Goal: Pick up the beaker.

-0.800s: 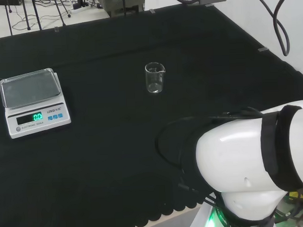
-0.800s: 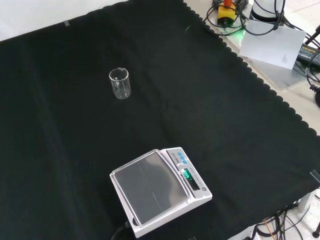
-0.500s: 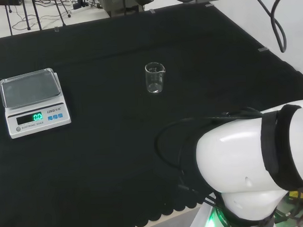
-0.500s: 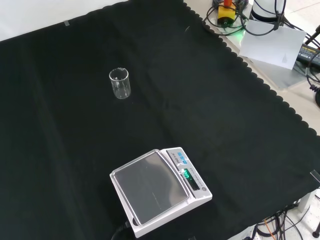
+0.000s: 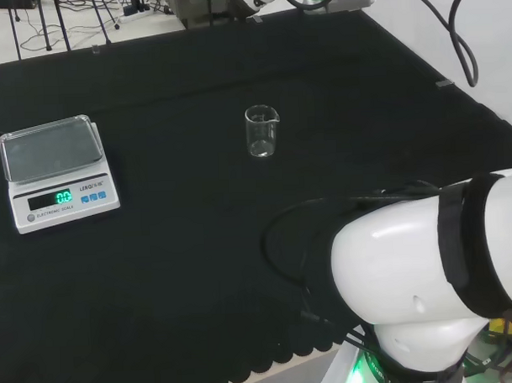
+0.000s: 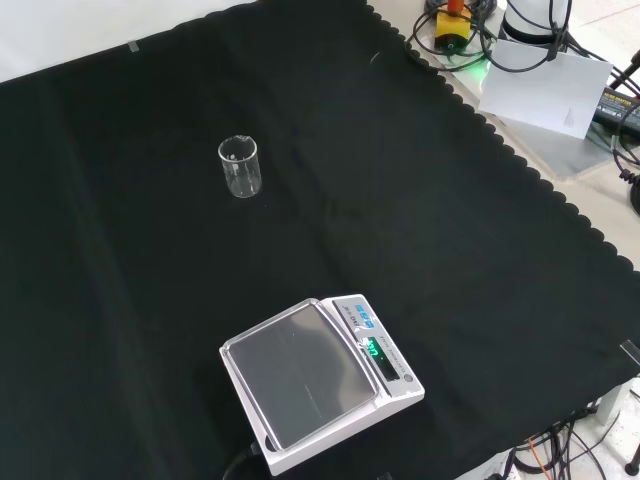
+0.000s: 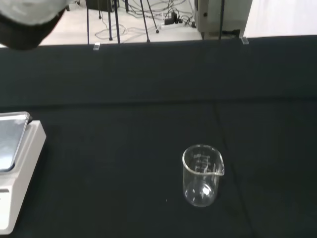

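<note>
I see the beaker point(image 6: 240, 167) upright mid-cloth point(image 6: 420, 230), untouched, scale point(image 6: 318, 378) near an edge, hand's point(image 7: 29, 17) fingers unreadable.

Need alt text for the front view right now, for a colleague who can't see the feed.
A small clear glass beaker stands upright and empty on the black cloth, nothing touching it. Nearer the camera sits a white digital scale with a lit green display and a bare weighing pan.
</note>
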